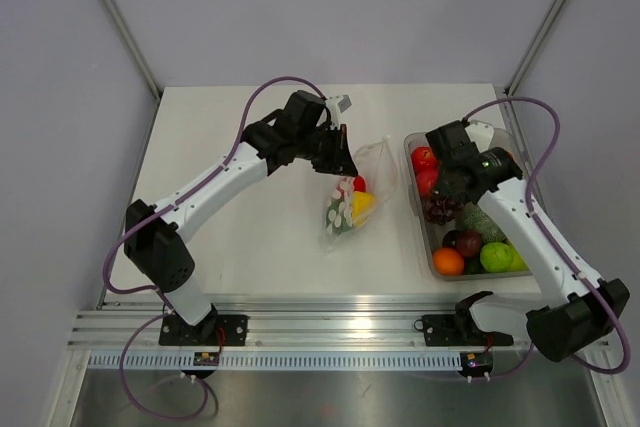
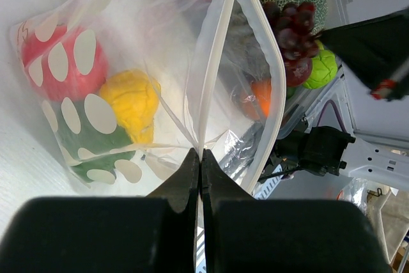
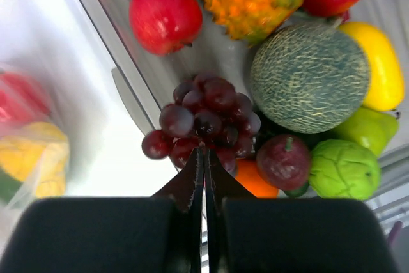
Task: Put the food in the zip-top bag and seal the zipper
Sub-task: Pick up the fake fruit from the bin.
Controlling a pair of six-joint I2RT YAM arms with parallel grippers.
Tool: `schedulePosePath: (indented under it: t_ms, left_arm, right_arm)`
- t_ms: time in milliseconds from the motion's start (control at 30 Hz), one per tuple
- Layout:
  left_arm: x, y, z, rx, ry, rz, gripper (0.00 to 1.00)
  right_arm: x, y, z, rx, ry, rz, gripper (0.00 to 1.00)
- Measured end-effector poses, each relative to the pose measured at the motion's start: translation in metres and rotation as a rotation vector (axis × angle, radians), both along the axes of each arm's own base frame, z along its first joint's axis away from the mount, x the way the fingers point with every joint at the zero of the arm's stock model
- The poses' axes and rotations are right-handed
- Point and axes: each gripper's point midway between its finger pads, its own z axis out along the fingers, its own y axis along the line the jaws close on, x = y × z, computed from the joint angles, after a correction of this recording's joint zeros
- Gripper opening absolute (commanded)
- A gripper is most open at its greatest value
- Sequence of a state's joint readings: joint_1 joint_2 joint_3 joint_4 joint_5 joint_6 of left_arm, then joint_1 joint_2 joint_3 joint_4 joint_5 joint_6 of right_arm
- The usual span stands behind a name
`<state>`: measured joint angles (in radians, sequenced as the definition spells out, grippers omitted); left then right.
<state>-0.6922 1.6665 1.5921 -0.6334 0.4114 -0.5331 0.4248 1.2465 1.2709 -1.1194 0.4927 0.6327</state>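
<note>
The dotted zip-top bag point(image 1: 352, 199) lies mid-table with a red, a yellow point(image 2: 131, 100) and a green piece inside. My left gripper point(image 1: 345, 163) is shut on the bag's mouth edge, pinching the white zipper strip point(image 2: 214, 62) and holding the mouth open towards the tray. My right gripper point(image 1: 441, 199) is shut on the stem of the dark purple grape bunch point(image 3: 204, 116), which hangs over the tray's left part point(image 3: 102, 23). The bag shows blurred at the left of the right wrist view point(image 3: 32, 145).
The rigid clear tray point(image 1: 412, 162) at the right holds red apples, an orange spiky fruit, a netted melon point(image 3: 310, 78), a yellow piece, green pieces and an orange. A metal rail runs along the table's near edge.
</note>
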Motion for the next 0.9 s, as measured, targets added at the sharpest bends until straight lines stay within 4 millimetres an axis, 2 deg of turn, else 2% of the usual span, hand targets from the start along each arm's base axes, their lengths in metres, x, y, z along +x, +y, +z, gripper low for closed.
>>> schedulePosePath:
  t_ms: [167,400,600,767,900]
  left_arm:
    - [0.000,0.000,0.000,-0.002,0.003,0.000,0.00]
    - [0.000,-0.001,-0.002,0.002,0.008,-0.001,0.00]
    - [0.002,-0.002,-0.004,0.005,0.012,-0.001,0.00]
    - [0.003,-0.003,-0.007,0.009,0.017,-0.001,0.00]
    - [0.004,-0.003,-0.010,0.013,0.022,0.002,0.00]
  right_arm:
    - [0.000,-0.008,0.058,0.009,-0.123,-0.008,0.00]
    - [0.011,-0.001,0.136,0.064,-0.294,0.043,0.00]
    - [0.025,0.031,0.195,0.132,-0.410,0.154,0.00]
    - [0.034,0.060,0.229,0.187,-0.475,0.242,0.00]
    - [0.037,0.085,0.245,0.222,-0.501,0.312,0.00]
